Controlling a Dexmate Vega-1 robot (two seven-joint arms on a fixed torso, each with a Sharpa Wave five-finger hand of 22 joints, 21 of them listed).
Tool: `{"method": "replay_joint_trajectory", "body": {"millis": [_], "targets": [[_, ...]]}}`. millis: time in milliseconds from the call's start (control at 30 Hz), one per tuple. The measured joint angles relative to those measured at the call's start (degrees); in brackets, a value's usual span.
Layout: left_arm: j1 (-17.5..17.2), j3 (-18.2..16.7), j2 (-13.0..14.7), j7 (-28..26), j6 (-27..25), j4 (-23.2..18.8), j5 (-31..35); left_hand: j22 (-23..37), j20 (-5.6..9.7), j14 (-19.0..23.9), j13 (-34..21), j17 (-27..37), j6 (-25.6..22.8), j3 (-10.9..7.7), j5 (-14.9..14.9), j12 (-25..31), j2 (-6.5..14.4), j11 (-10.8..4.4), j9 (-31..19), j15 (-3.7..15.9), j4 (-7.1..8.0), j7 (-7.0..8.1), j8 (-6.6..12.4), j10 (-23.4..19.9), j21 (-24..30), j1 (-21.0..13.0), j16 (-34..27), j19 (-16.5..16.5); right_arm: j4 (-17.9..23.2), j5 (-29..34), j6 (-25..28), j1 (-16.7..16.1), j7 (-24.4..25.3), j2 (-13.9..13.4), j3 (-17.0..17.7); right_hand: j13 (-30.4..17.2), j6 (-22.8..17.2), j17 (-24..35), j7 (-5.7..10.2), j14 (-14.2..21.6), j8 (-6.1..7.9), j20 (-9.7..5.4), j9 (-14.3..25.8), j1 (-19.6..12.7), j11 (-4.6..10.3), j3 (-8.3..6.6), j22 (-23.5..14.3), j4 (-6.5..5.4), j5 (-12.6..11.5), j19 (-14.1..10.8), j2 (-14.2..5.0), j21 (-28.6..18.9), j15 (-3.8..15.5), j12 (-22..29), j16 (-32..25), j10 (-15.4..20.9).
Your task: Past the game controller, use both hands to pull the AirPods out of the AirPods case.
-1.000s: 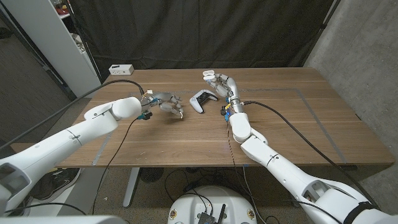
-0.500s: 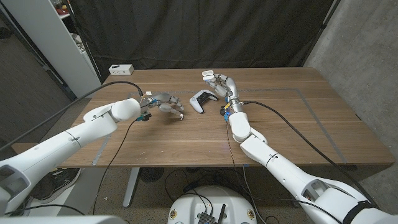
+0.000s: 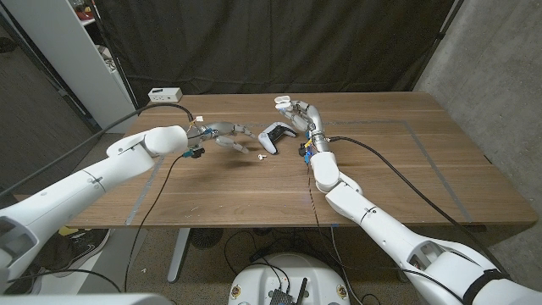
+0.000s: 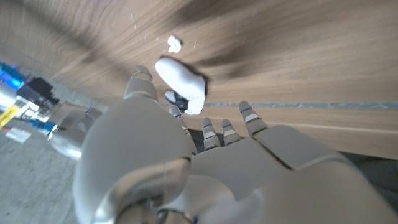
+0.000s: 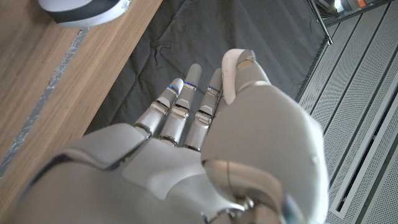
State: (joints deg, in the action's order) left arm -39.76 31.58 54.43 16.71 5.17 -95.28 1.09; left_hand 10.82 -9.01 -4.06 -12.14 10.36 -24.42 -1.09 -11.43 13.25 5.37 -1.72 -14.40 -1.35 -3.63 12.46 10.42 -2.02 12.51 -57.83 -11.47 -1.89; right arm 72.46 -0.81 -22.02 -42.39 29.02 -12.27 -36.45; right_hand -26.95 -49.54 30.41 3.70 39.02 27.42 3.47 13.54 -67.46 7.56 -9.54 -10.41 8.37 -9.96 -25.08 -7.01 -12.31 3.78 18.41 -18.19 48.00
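Observation:
The white and black game controller lies mid-table; it also shows past my left hand's fingers. A small white AirPod lies loose on the wood just in front of the controller, also seen as the white AirPod. My left hand hovers left of the controller with its fingers spread and nothing in them. My right hand stands behind the controller and holds the white AirPods case at its fingertips. In the right wrist view the right hand hides the case.
A white box sits at the table's back left edge. Cables trail from both wrists over the wood. A black curtain hangs behind the table. A white and dark rounded object lies on the table at the right wrist picture's edge.
My left hand has lifted slightly back and uncurled its fingers. A small white AirPod now lies on the table in front of the controller. The right hand has stayed put.

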Motion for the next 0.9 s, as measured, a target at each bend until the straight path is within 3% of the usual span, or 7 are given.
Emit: {"method": "replay_joint_trajectory", "body": {"millis": [133, 167, 267, 667, 900], "targets": [[-0.51, -1.04, -1.34, 0.0, 0.0, 0.89, 0.0, 0.0, 0.2, 0.49, -0.14, -0.01, 5.59, 0.0, 0.0, 0.11, -0.17, 0.13, 0.9, 0.33, 0.0, -0.3, -0.87, -0.2, 0.0, 0.45, 0.0, -0.21, 0.0, 0.1, -0.03, 0.0, 0.41, 0.0, 0.0, 0.0, 0.0, 0.0, 0.01, 0.21, -0.05, 0.0, 0.0, 0.0, 0.0, 0.0, 0.0, 0.0, 0.01, 0.0, -0.02, 0.0, -0.21, 0.0, 0.0, 0.0], [-0.54, -1.23, -1.68, -2.32, 3.24, 1.14, -1.64, 0.0, 0.06, 0.49, -0.24, 0.0, 7.48, 0.0, 0.0, 0.11, -0.01, 0.17, 1.15, 0.33, 0.0, -0.3, -0.9, -0.19, 0.0, 0.61, 0.0, -0.35, -0.2, 0.14, -0.05, 0.13, 0.53, 0.13, -0.02, -0.04, 0.0, 0.0, 0.01, 0.21, 0.01, 0.0, 0.0, -0.01, 0.0, 0.0, 0.0, 0.0, 0.01, 0.0, -0.02, 0.0, -0.21, 0.0, 0.0, 0.0], [-0.55, -1.61, -2.64, -3.2, 5.02, 1.98, -2.59, 0.0, -0.1, 0.77, -0.28, 0.0, 11.49, 0.23, 0.0, 0.11, 0.13, 0.78, 1.64, -0.02, -0.24, -0.25, -1.13, 0.4, 0.0, 0.75, 0.27, -0.51, -0.29, 0.33, -0.16, 0.17, 0.92, 0.19, -0.02, -0.3, 0.09, 0.0, 0.1, 0.21, 0.12, 0.0, 0.0, -0.01, 0.0, 0.0, 0.0, 0.0, 0.01, 0.0, -0.04, 0.0, -0.21, 0.0, 0.0, 0.0], [1.97, -1.3, -5.97, -3.5, 9.03, 5.52, -3.6, 0.0, -0.1, 0.11, -0.27, 0.2, 20.78, 0.23, 0.0, 0.1, 0.14, 1.32, 2.96, -0.95, -0.24, -0.28, -1.12, 0.94, -0.01, 1.65, 0.27, -0.51, -0.29, 1.03, -0.3, 0.06, 2.28, 0.17, 0.12, -0.13, -0.02, 0.0, -0.01, 0.21, 0.14, 0.0, 0.0, 0.06, 0.0, 0.08, 0.0, 0.08, 0.09, 0.0, -0.41, 0.0, -0.21, 0.0, 0.44, 0.0], [3.69, -0.66, -7.25, -2.72, 10.81, 6.94, -3.38, 0.0, -0.4, -0.15, -0.27, 0.2, 22.0, 0.22, 0.0, 0.1, 0.14, 1.61, 3.19, -1.33, -0.24, -0.29, -1.12, 1.23, -0.01, 1.65, 0.27, -0.81, -0.13, 1.19, -0.41, -0.11, 2.47, 0.05, 0.15, -0.28, -0.02, -0.01, -0.01, 0.21, 0.1, 0.0, 0.0, 0.06, 0.0, 0.08, 0.0, 0.08, -0.01, 0.0, -0.4, 0.0, -0.21, -0.22, 0.44, 0.0]]}}
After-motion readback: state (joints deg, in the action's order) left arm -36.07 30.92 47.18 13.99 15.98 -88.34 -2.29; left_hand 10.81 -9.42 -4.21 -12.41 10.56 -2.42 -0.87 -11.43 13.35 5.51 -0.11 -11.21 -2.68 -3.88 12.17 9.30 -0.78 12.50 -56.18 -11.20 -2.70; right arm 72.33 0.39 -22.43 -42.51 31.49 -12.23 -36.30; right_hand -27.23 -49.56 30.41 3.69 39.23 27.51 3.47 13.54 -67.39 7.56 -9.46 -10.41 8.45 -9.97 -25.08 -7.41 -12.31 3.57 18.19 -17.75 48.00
